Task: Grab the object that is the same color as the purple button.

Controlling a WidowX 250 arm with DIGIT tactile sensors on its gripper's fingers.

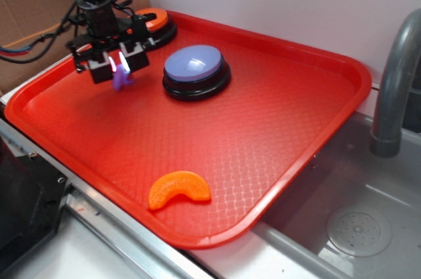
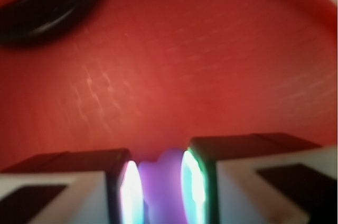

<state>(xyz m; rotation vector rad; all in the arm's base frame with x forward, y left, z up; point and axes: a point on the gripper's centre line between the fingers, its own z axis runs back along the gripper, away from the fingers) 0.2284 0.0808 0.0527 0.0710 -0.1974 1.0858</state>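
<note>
Between my pads at the wrist view's bottom sat the purple piece (image 2: 161, 187); my gripper (image 1: 119, 63) clenched it, needing steady squeeze, straight lift.

1. The arm comes in from the upper left of the exterior view and points nearly straight down.
2. The end effector (image 1: 120, 63) hangs at its lower end, with black cables running along the wrist above it.
3. Its two fingers (image 2: 119, 184) stand close together, and the small purple piece (image 2: 161, 187) is clamped between them.
4. In the wrist view the inner pads glow bright, one at each side of the piece.
</note>
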